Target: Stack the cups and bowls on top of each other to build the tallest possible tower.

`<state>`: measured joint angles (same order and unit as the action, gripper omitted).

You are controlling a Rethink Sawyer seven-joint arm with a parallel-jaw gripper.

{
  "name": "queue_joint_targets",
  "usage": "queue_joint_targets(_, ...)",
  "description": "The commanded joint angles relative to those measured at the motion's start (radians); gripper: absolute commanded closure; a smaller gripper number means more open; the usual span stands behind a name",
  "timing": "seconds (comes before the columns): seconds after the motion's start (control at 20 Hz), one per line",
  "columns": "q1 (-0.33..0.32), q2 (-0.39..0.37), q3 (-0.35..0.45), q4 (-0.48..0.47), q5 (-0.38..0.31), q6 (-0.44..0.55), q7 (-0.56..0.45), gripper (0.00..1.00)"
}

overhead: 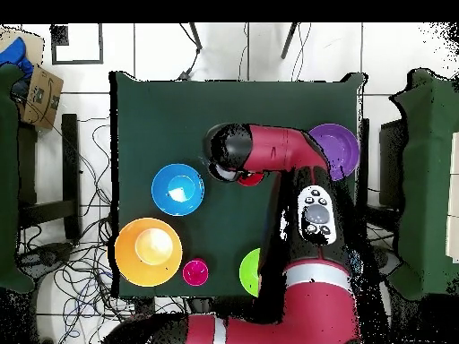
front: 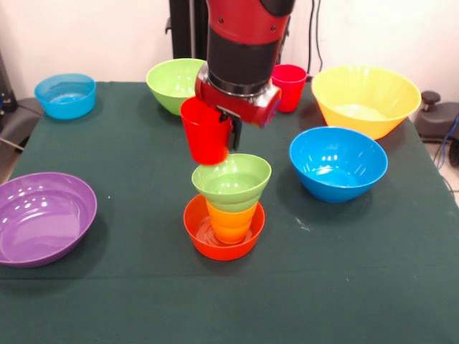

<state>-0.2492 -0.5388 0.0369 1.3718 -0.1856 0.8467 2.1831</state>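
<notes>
front view: sawyer arm (front: pixel 244 43) comes down mid-table. gripper (front: pixel 231 132) is clamped on the rim of the red cup (front: pixel 206 132), one black finger showing at the cup's right side. cup is upright, lifted clear, hanging just above and a bit left of the small green bowl (front: pixel 232 180), not touching it as far as i can tell.

tower so far: small orange bowl (front: pixel 224 229) on the green cloth table (front: pixel 344 287), yellow-orange cup (front: pixel 231 221) standing in it, small green bowl sitting on that cup, tilted slightly.

others: wide purple bowl (front: pixel 44 217) near left edge; mid blue bowl (front: pixel 338 163) right of tower, apart from it; large yellow bowl (front: pixel 366 99) far right; pink-magenta cup (front: pixel 290 87) just beside the arm at back; bigger green bowl (front: pixel 176 84) at back, partly behind the arm; small blue bowl (front: pixel 66 94) at far left corner.

overhead view: arm (overhead: pixel 278 148) covers the tower; only a sliver of red shows at its tip. blue bowl (overhead: pixel 177 189), yellow bowl (overhead: pixel 149 252), pink cup (overhead: pixel 195 271), purple bowl (overhead: pixel 336 148) and part of a green bowl (overhead: pixel 249 270) visible.
</notes>
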Motion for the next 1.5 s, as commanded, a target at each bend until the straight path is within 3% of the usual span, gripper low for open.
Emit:
queue_joint_targets(0.05,0.022,0.057,0.103,-0.123,-0.061,0.119,-0.160,1.00)
queue_joint_targets(0.4,0.022,0.070,0.097,-0.116,-0.071,0.072,-0.154,1.00)
queue_joint_targets(1.5,0.029,0.090,0.108,-0.164,-0.045,0.157,-0.139,1.00)
